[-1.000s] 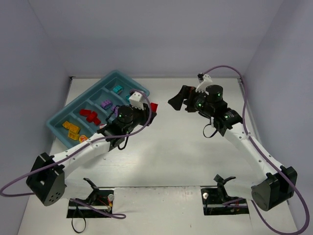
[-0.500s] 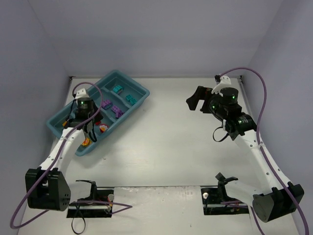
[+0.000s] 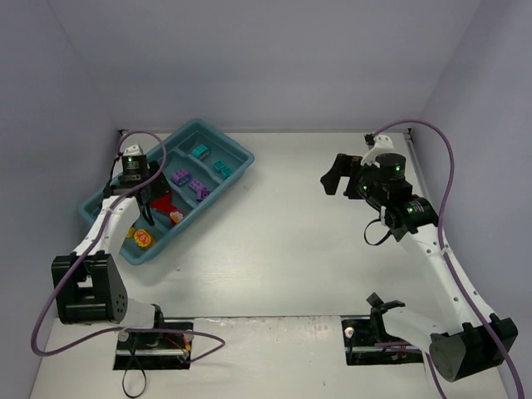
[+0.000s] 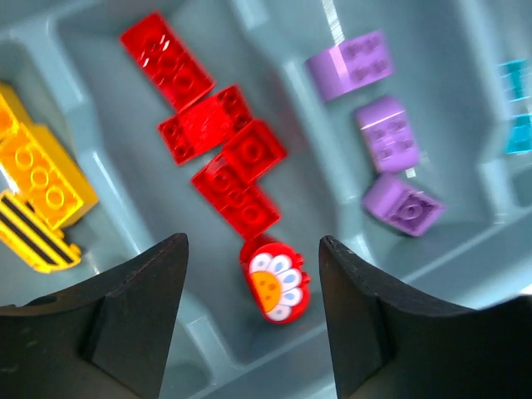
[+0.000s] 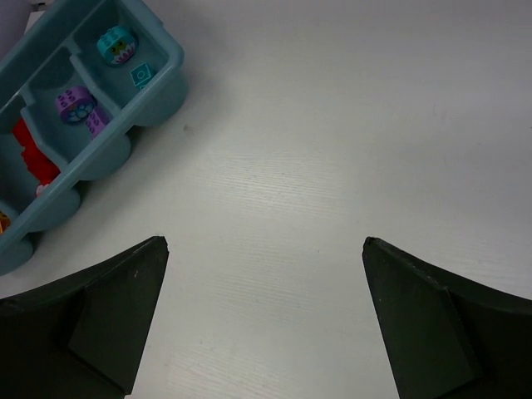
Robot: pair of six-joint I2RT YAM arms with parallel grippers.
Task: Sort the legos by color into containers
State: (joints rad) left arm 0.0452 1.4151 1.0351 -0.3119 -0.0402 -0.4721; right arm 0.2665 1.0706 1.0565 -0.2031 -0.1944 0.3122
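Shifted leftward, the left tool (image 4: pixel 252 249) hangs wide and empty above the red legos (image 4: pixel 218 141). Long axis of the tray (image 3: pixel 241 156) runs near-left to far-right. The right tool (image 5: pixel 264 249) is wide, empty.

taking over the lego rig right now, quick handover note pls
Left gripper: open, empty, above the red legos.
Right gripper: open, empty, over bare table.
Tray: red legos, purple legos, orange-yellow legos, teal legos, one colour per compartment.
Done: sorting looks complete; no brick shows outside the tray.
Left: probably only retracting both grippers.
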